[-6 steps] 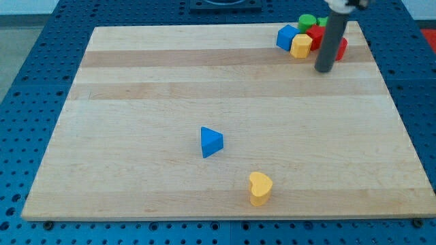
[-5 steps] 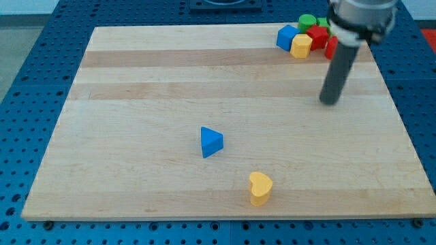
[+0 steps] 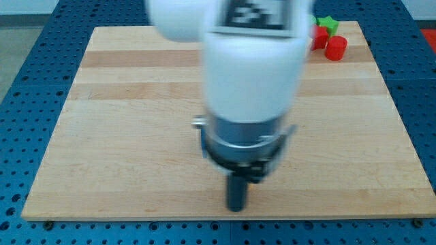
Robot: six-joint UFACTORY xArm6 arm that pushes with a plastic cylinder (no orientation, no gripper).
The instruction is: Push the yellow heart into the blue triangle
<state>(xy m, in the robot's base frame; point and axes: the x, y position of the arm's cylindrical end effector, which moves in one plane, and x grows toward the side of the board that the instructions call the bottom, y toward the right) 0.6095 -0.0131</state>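
Note:
My arm's white and grey body (image 3: 248, 82) fills the middle of the view. The dark rod comes out below it, and my tip (image 3: 236, 208) rests on the wooden board (image 3: 122, 136) near its bottom edge, at the middle. Only slivers of the yellow heart and the blue triangle show. The arm covers most of the spots where they lay in the earlier frames.
At the board's top right corner a red cylinder (image 3: 335, 47), another red block (image 3: 319, 37) and a green star (image 3: 330, 24) show beside the arm. The rest of that cluster is hidden behind the arm. A blue pegboard surface (image 3: 27, 82) surrounds the board.
My tip has swept from the board's upper right down to the bottom middle. The arm now hides most of the blue triangle and the yellow heart, both plainly visible before.

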